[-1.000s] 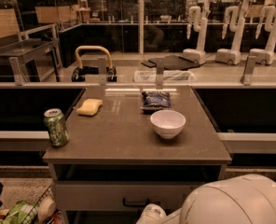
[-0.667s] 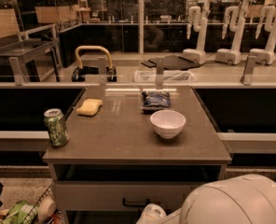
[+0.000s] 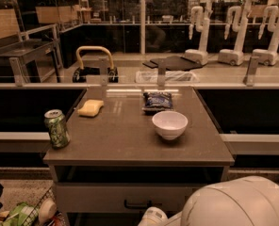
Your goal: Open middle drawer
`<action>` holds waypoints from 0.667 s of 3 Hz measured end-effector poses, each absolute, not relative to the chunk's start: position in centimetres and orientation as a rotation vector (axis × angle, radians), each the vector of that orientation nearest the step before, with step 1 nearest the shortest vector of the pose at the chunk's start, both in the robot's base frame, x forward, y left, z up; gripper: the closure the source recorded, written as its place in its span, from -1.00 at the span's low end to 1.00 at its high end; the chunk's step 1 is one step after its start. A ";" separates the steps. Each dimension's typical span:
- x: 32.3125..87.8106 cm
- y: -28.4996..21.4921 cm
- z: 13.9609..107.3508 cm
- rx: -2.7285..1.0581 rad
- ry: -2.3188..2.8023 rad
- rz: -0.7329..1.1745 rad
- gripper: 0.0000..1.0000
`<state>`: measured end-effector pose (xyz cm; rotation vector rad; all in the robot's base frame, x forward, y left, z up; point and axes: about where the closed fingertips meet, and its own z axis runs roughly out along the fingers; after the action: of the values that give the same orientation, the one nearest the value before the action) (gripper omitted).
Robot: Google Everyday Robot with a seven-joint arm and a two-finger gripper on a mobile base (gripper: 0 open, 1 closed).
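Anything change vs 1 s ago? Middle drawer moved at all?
No visible change. The gripper sits at the bottom edge, just below the handle of the middle drawer, as before; the drawer front has not shifted. Can, sponge, bowl and snack bag are where they were.

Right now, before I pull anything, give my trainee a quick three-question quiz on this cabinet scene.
1. True or false: the gripper sits at the picture's bottom edge, just below the black handle of the middle drawer.
2. The green can stands on the cabinet top at its: A) front left, B) front right, C) back centre.
3. Fill in: between the cabinet top and the middle drawer lies a dark, handle-less ____.

Key: 1 true; 2 A; 3 recess.
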<state>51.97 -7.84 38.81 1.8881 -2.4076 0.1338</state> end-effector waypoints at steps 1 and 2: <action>51.6 -7.8 38.8 1.894 -2.399 0.113 -1.00; 48.6 -7.4 39.5 1.876 -2.388 0.017 -0.65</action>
<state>48.58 -7.40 39.46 1.8764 -2.3877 0.0165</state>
